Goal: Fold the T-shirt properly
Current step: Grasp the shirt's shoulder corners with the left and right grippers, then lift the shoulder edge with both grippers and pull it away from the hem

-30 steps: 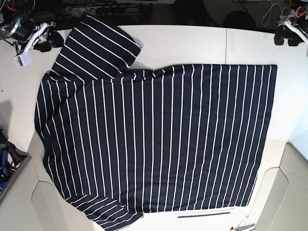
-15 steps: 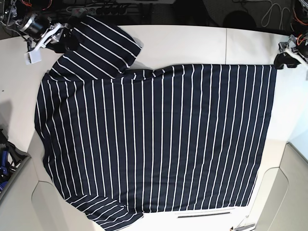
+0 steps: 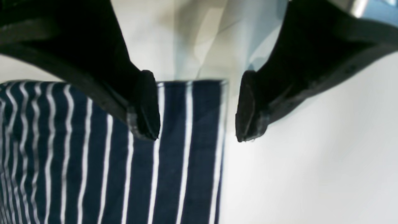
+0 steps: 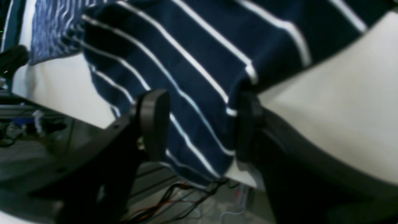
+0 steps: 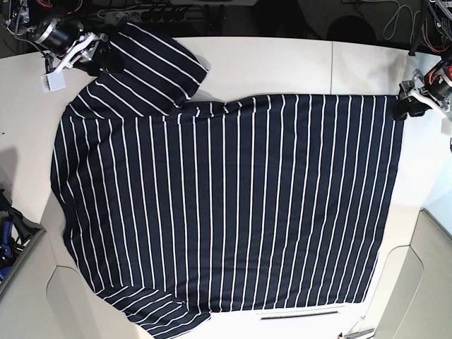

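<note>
A: Currently, which step?

B: Grasp approach. The dark navy white-striped fabric T-shirt (image 5: 226, 205) lies flat on the white table (image 5: 282, 63). Left gripper (image 3: 196, 107) straddles the hem corner, right gripper (image 4: 199, 124) the sleeve; both spread, ungripped.

A: Next?

B: Probably clamp both, then lift.

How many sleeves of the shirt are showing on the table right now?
2: one sleeve of the T-shirt at the top left by the right gripper, the other sleeve at the bottom left edge.

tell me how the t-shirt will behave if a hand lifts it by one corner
The T-shirt probably goes floppy: its sleeve already droops over the table edge in the right wrist view. Spread this wide, most would likely drag behind. Thin fabric looks light.
</note>
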{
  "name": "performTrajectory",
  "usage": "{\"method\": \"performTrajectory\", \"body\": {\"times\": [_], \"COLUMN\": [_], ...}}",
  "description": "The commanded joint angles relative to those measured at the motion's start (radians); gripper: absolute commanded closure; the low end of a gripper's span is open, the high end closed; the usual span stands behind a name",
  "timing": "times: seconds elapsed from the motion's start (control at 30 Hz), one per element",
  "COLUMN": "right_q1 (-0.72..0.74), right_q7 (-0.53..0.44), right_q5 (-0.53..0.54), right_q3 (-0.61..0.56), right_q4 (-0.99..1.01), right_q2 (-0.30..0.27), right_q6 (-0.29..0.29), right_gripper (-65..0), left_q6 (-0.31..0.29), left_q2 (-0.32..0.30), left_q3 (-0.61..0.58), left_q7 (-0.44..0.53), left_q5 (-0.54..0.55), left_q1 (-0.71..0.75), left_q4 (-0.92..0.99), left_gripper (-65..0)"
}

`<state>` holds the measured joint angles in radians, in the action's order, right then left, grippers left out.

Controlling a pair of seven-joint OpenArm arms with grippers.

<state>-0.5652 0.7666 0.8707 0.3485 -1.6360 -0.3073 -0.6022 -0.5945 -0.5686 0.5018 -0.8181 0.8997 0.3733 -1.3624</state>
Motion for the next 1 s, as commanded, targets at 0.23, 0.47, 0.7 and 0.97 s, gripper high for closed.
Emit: {"method": "performTrajectory", "body": {"times": [0.23,0.47,0.7,0.97], "right_q1": [-0.009,-0.008,-0.008,-0.009], "right_q7": [0.046,0.046,0.046,0.098], "right_q5": [0.031,0.065,0.064,0.124], "right_q3": [0.000,0.000,0.000,0.037], "right_q4": [-0.005,-0.005,-0.010,-0.149], "right_q2": [-0.008,-0.007,-0.005,0.022], "right_q6": [0.006,0.006,0.006,0.006], "right_gripper": [-32.5,-21.5,0.0,0.0], "left_q6": [-0.042,-0.104,-0.104,-0.104], "left_q2": [-0.010,-0.011,-0.024,-0.092], "left_q3": [-0.037,-0.037,-0.037,-0.035], "left_q7": [-0.090,-0.151,-0.125,-0.129], "left_q5": [-0.016,0.032,0.033,0.090], "left_q1": [0.010,0.010,0.009,0.009], "left_q4": [-0.003,-0.003,-0.006,-0.067], "left_gripper": [-40.8,-14.3,0.0,0.0]}}
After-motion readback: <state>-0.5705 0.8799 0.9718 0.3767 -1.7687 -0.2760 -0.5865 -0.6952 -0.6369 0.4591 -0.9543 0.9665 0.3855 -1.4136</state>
